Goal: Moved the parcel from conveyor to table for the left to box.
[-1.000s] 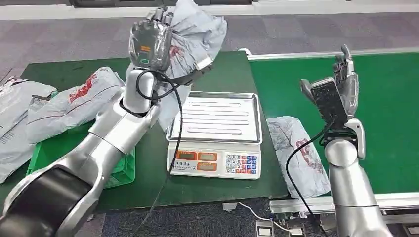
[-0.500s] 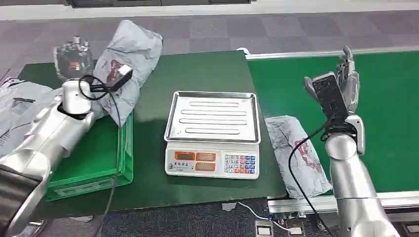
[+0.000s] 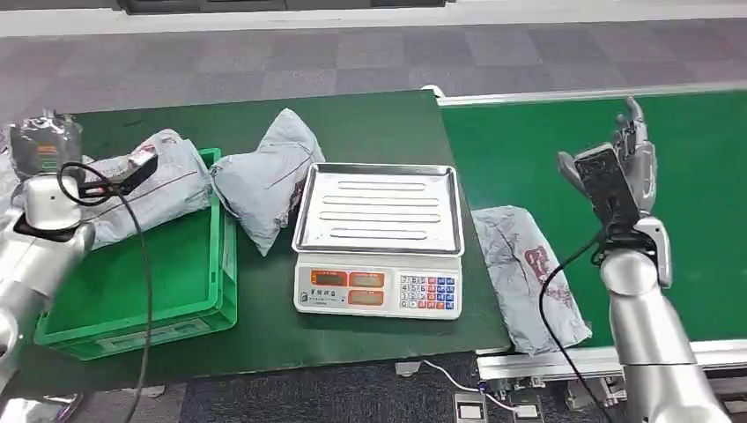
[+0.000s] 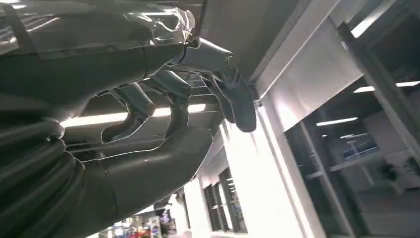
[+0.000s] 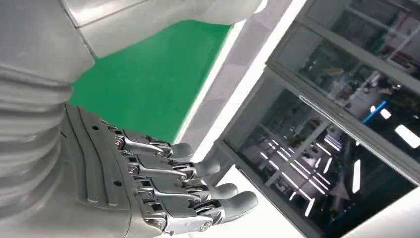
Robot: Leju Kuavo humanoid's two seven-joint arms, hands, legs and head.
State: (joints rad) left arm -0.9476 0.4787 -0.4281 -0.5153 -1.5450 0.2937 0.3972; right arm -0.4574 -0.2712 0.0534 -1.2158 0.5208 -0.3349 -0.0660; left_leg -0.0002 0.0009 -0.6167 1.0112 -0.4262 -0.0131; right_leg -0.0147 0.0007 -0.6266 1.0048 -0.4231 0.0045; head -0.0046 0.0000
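A grey parcel (image 3: 264, 181) lies on the dark green table (image 3: 370, 123), free of both hands, wedged between the green crate (image 3: 150, 291) and the scale (image 3: 379, 233); one end touches the crate's rim and the other leans against the edge of the scale's steel tray (image 3: 380, 208). Another grey parcel with red print (image 3: 145, 185) rests across the far end of the crate, partly inside it. The left hand (image 3: 44, 141) is raised at the far left of the head view, just beside that crate parcel, wrapped in clear plastic; in the left wrist view its fingers (image 4: 173, 91) are loosely curled and apart from the thumb, with nothing between them. The right hand (image 3: 617, 167) is held upright above the bright green conveyor (image 3: 546, 141), palm turned inward, fingers (image 5: 198, 188) stretched out straight and close together, holding nothing. A third grey parcel with red marks (image 3: 533, 273) lies flat on the near edge of the conveyor, just beside the scale and below the right hand, not touched by it. More grey bags (image 3: 7, 163) show at the left border of the table behind the left arm.
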